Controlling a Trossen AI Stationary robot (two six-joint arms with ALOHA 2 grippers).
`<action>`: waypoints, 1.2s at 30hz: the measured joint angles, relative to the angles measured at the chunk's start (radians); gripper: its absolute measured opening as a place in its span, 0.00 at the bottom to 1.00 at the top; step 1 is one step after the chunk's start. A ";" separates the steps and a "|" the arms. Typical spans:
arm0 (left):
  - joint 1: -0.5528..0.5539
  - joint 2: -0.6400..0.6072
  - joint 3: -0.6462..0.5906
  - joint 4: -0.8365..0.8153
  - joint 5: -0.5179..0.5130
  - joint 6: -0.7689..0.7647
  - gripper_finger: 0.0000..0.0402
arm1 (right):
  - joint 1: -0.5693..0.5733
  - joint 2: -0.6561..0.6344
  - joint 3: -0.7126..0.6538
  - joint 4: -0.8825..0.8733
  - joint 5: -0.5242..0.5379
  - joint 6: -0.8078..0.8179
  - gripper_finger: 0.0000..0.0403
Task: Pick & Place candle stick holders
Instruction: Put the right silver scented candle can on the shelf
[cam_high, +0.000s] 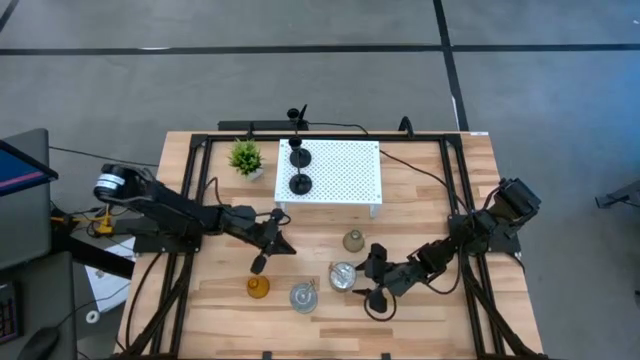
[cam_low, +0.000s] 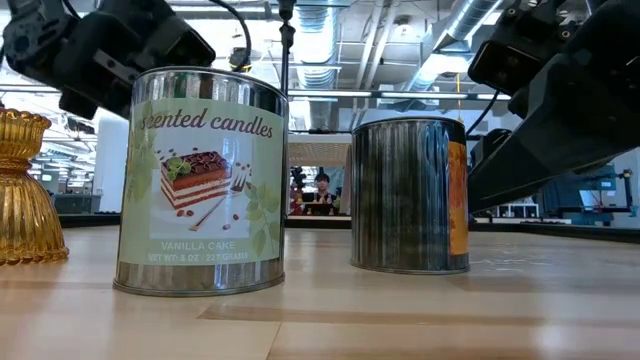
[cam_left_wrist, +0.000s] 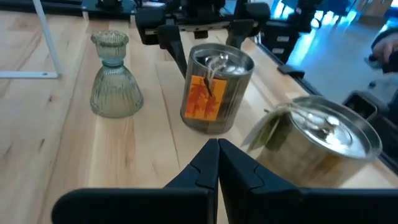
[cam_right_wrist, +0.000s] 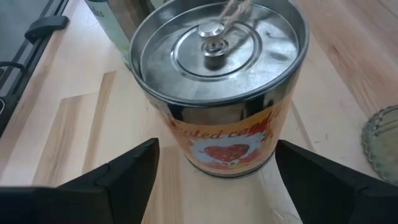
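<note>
We hold our right gripper (cam_right_wrist: 214, 165) spread wide, fingers apart and nothing grasped, so the jaws can pass either side of the orange-labelled candle tin (cam_right_wrist: 219, 81) standing upright straight ahead of it, just beyond the fingertips. That spread looks chosen for the tin's width. Our left gripper (cam_left_wrist: 217, 163) is clenched on nothing and waits, with the same tin ahead of it, the vanilla cake tin (cam_left_wrist: 323, 140) just beside its tip, and the greyish-olive bell-shaped holder (cam_left_wrist: 113, 78) ahead on the other side. The amber holder (cam_high: 258, 287) sits near the left gripper, away from the white perforated stand (cam_high: 345, 172), where two black sticks (cam_high: 298, 168) already stand.
</note>
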 joint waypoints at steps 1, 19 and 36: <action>0.000 0.025 0.000 0.034 0.000 -0.007 0.02 | 0.000 0.000 0.000 0.000 0.000 0.000 0.77; -0.106 0.136 0.213 -0.150 -0.137 0.157 0.01 | -0.010 0.000 0.000 0.000 0.000 0.009 0.77; -0.094 0.280 0.339 -0.192 -0.174 0.158 0.01 | -0.025 0.000 0.001 0.010 0.001 0.008 0.77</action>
